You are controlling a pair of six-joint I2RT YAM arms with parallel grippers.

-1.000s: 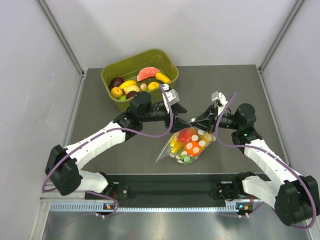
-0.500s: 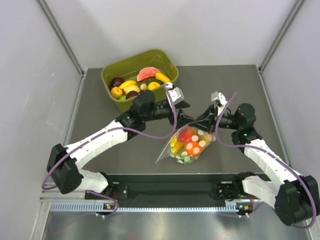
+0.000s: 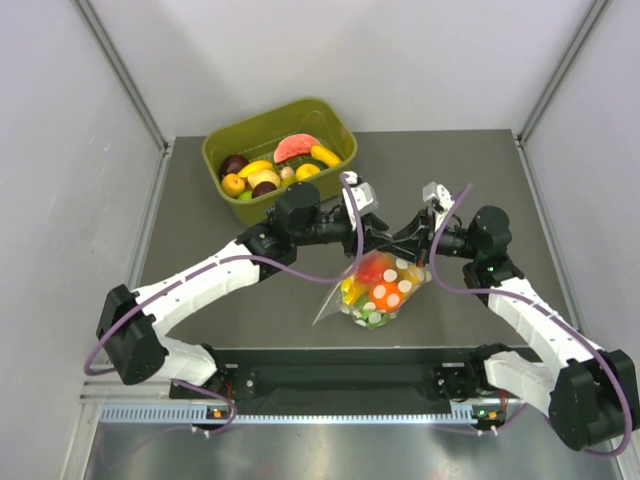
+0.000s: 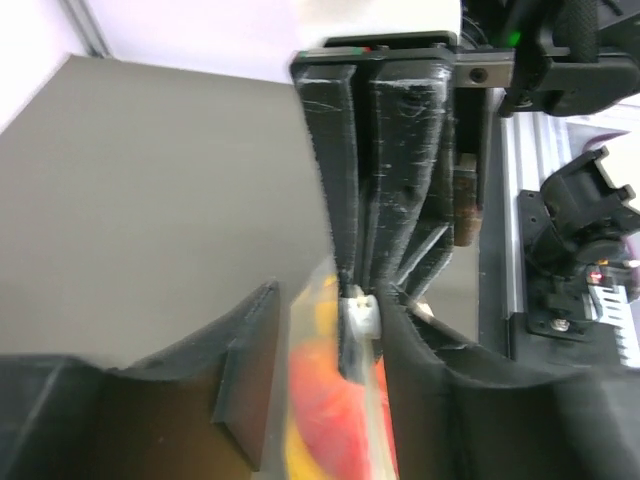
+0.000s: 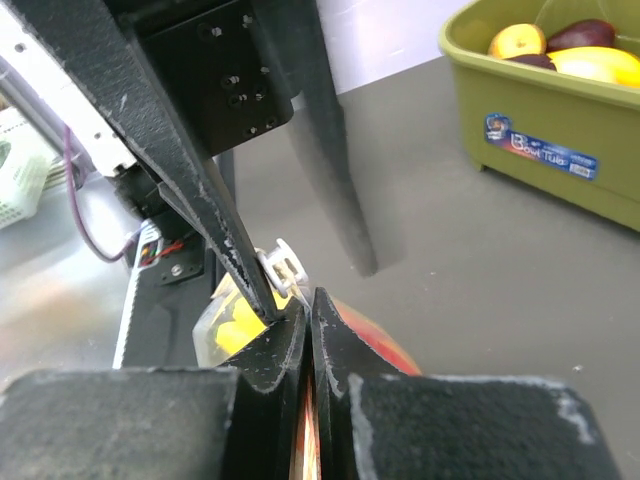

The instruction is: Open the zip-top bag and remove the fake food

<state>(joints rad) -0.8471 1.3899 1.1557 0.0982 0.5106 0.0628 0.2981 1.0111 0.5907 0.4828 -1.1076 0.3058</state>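
Two arms meet over one item. Nearest the bases is the zip-top bag (image 3: 378, 292), over the near middle of the table (image 3: 480, 170), with the fake food (image 3: 372, 268) inside. I cannot tell if it rests or hangs.

Bag's top edge points away from the bases, up into the jaws, and its body trails nearward.

Right gripper (image 5: 310, 310): fingers pressed together, pinching the top film. Left gripper (image 4: 328, 330): fingers spread, straddling the same edge by the white slider (image 4: 360, 318), no clamp visible.

Judgement: left, just beside right, must close on the slider.

Far back-left, well apart: green tub (image 3: 330, 115).
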